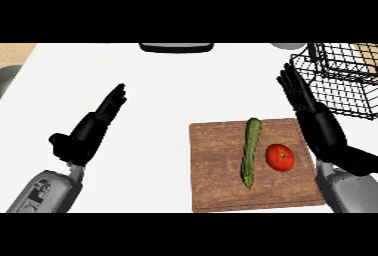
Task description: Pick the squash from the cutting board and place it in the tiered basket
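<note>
A long green squash (251,151) lies lengthwise on the wooden cutting board (218,170), with a red tomato (280,157) just to its right. The black wire tiered basket (338,77) stands at the back right of the counter. My right hand (316,117) is open with straight fingers pointing away, along the board's right edge, between the board and the basket, touching neither vegetable. My left hand (92,126) is open too, over bare counter well left of the board.
A dark rimmed object (176,47) sits at the counter's far edge in the middle. A pale round object (286,45) shows at the far edge near the basket. White counter (170,95) stretches between my hands.
</note>
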### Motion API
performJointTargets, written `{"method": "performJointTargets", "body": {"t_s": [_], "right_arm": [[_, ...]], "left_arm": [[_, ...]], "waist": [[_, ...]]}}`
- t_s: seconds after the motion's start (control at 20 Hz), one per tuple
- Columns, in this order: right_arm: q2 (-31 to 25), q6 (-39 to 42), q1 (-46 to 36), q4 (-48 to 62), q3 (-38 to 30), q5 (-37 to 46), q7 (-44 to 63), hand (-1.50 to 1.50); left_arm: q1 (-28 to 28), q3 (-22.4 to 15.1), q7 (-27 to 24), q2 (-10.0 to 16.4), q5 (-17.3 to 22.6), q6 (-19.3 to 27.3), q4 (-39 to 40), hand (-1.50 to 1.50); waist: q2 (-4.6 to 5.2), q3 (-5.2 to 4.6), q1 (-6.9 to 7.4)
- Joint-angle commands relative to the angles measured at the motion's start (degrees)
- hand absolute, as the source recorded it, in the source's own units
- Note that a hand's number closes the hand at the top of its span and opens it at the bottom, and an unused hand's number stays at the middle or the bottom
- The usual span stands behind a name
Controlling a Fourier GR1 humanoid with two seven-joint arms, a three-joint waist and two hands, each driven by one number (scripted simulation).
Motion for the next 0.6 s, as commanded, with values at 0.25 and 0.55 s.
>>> {"method": "performJointTargets", "body": {"t_s": [0.25,0.55], "right_arm": [[11.24,-22.74,11.5,0.19,-12.91,-4.72,7.07,1.5],[15.88,-46.35,23.48,5.5,-17.74,6.2,12.21,-1.5]], "left_arm": [[3.33,8.81,1.92,7.46,-7.75,12.71,3.88,0.0],[5.63,8.82,2.15,7.03,-6.53,12.09,4.1,0.0]], "waist": [[-1.05,-0.18,-3.14],[-0.63,-0.72,-4.34]]}}
